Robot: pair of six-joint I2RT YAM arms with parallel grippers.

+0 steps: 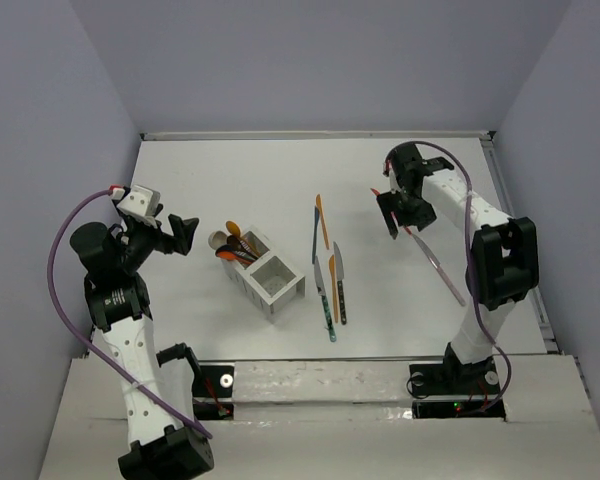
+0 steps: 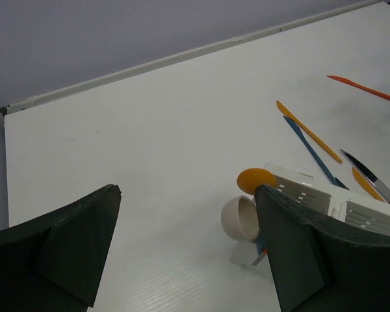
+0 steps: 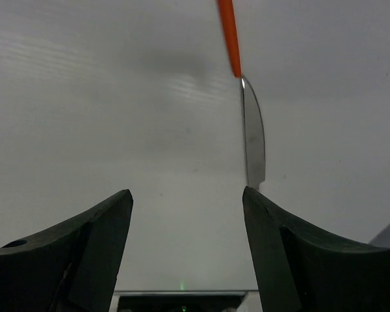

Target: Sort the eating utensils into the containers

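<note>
The white two-compartment container [image 1: 293, 295] stands left of centre. Its far compartment holds orange [image 1: 233, 227], beige and brown spoons. The near compartment looks empty. Several utensils lie to its right: an orange knife [image 1: 323, 222], a blue one [image 1: 316, 236], an orange one [image 1: 333, 287], a teal-handled one [image 1: 327, 305] and a dark knife [image 1: 339, 288]. A red utensil, end to end with a separate grey-bladed knife, lies under my right gripper [image 1: 390, 216], which is open and empty above it. In the right wrist view the blade [image 3: 254, 138] lies by the right finger. My left gripper [image 1: 185, 236] is open, left of the container.
The left wrist view shows the beige spoon bowl [image 2: 242, 218] and orange spoon bowl [image 2: 255, 180] sticking out of the container [image 2: 304, 192], close to the right finger. The grey walls enclose the table at the back and on both sides.
</note>
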